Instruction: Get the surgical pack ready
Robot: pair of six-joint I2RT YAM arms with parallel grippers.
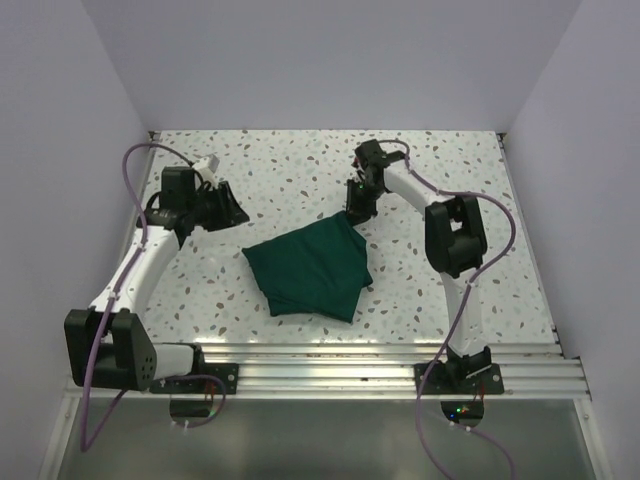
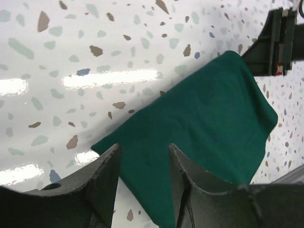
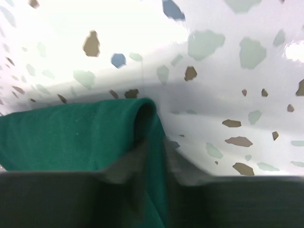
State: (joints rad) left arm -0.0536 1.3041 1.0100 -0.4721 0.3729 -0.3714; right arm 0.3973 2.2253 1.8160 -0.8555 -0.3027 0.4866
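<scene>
A speckled white desk [image 1: 280, 160] seen from above, with two robot arms bolted at its near edge.

At the left, the left arm reaches toward the far-left part of the desk. The left end effector [image 1: 235, 212] hangs over bare desk, well apart from the cloth and pointing toward it. In the left wrist view its two dark fingers [image 2: 107, 175] stand apart with a clear gap between them. The end effector [image 2: 142, 152] is open and holds nothing, and the cloth's left corner shows beyond the gap.

In the middle of the desk lies the dark green cloth [image 1: 310, 270], a folded bundle roughly diamond-shaped. One corner points at the far edge and one at the near edge. Its surface is smooth, with layered folds along the near-left side [image 2: 209, 118].

At the right, the right arm bends back toward the centre. The right end effector [image 1: 355, 212] sits at the cloth's far corner, touching it. In the right wrist view [image 3: 154, 156] its fingertips are blurred and stand close on either side of a raised fold of the cloth [image 3: 71, 137]. Whether they are pressing the fold or loose around it cannot be told.
</scene>
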